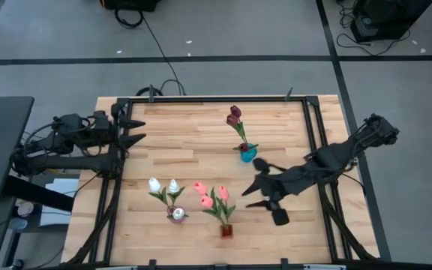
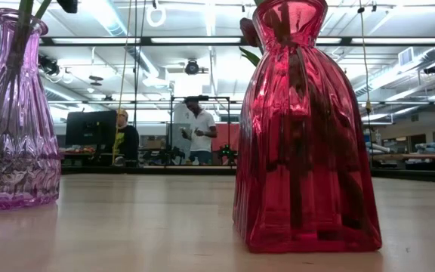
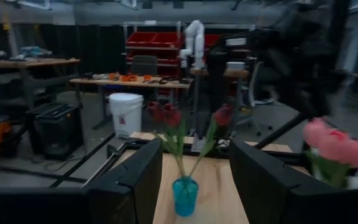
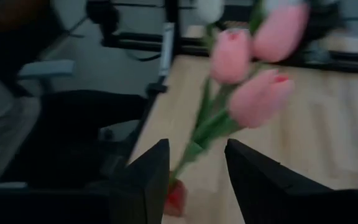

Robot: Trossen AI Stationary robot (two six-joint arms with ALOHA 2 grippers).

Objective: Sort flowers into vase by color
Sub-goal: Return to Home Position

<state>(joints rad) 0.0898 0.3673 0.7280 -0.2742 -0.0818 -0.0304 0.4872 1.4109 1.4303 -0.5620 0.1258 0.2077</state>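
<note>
Three maroon tulips (image 1: 235, 115) stand in a small blue vase (image 1: 246, 156) at the table's middle far side. Three white tulips (image 1: 163, 185) stand in a purple vase (image 1: 176, 215), and three pink tulips (image 1: 212, 195) in a red vase (image 1: 226, 230), both near the front. My right gripper (image 1: 252, 192) is open, just right of the pink tulips, and touches nothing. In the right wrist view its fingers (image 4: 194, 180) point at the pink heads (image 4: 247, 50) and the red vase (image 4: 174, 198). My left gripper (image 1: 135, 130) is open and empty at the left edge, facing the blue vase (image 3: 185, 195).
The low view shows the purple vase (image 2: 13, 113) and the red vase (image 2: 308, 128) close up, with people far behind the table. A black frame (image 1: 306, 120) runs along the table's edges. Bare wood lies between the left gripper and the vases.
</note>
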